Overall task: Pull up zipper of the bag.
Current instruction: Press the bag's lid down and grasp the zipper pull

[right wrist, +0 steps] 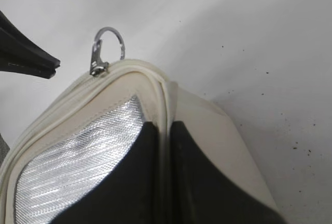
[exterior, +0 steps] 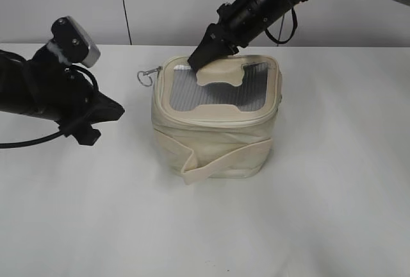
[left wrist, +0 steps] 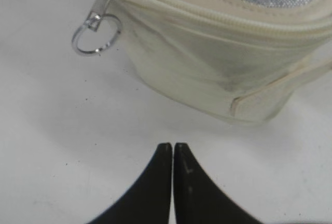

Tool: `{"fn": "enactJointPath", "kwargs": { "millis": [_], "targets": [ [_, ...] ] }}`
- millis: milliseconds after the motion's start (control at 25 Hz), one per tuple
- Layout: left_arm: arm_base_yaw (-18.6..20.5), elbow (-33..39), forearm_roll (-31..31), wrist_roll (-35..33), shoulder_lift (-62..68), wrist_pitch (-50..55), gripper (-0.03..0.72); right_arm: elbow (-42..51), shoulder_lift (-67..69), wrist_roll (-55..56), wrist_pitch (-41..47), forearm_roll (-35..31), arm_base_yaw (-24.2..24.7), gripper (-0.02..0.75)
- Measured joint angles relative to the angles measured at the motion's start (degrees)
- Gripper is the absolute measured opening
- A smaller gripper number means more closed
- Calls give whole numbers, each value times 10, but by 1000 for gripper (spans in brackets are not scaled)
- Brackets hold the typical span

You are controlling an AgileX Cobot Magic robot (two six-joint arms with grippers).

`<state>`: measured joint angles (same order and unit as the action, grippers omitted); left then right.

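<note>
1. On the left of the exterior view I see my left gripper (exterior: 106, 113) low over the white table (exterior: 333, 181), just beside the bag's left side but apart from it; in the left wrist view its fingertips (left wrist: 173, 149) are pressed together with nothing between them, so it is closed and empty.

2. Moving right, the ring pull (exterior: 146, 76) hangs off the bag's upper-left rear corner on its silver slider (left wrist: 104, 3); the ring lies free, touched by neither arm; the left tips point roughly at it from lower on the table.

3. The bag (exterior: 214, 139) stands upright near the middle of the table, mesh panel (exterior: 192, 91) up, its strap (exterior: 221, 161) wrapped round the body; the zipper (left wrist: 218, 24) runs along the top rim and looks meshed along the stretch the left wrist view shows; I cannot tell how much of the far side is closed.

4. Further right, my right gripper (exterior: 200, 60) comes down from above onto the rear top edge; the right wrist view shows its jaws pinching the cream rim seam (right wrist: 165, 115), so it is closed on the bag and steadying it.

5. I judge the step in hand as bracing the bag while the pull is not yet taken; next I must open the left jaws, rise to the ring, clamp it, and draw along the track without dragging the bag from the right's hold.
</note>
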<state>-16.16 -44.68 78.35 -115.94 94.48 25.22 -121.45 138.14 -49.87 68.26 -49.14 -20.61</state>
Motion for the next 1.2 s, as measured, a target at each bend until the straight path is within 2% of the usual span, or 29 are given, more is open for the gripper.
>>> {"fn": "enactJointPath", "kwargs": {
  "millis": [80,120,240,320,400,600,760,880,1000,1080,1200],
  "targets": [
    [0,0,31,-2,1,-2,50,0,0,0,0,-1,0,56],
    [0,0,50,-9,2,-2,103,0,0,0,0,-1,0,56],
    [0,-14,93,-49,21,5,326,0,0,0,0,-1,0,56],
    [0,-33,114,-68,38,5,439,0,0,1,0,-1,0,56],
    [0,-61,121,-80,60,5,490,0,0,1,0,-1,0,56],
    [0,-120,126,-85,100,20,515,0,0,1,0,-1,0,55],
    [0,-150,123,-86,126,32,503,0,0,1,0,-1,0,55],
    [0,-156,119,-86,139,37,440,0,0,1,0,-1,0,55],
    [0,-160,114,-86,145,44,278,0,0,1,0,-1,0,55],
    [0,-160,114,-86,146,50,125,0,0,1,0,-1,0,55],
    [0,-160,113,-86,146,52,28,0,0,1,0,-1,0,55]
  ]
}}
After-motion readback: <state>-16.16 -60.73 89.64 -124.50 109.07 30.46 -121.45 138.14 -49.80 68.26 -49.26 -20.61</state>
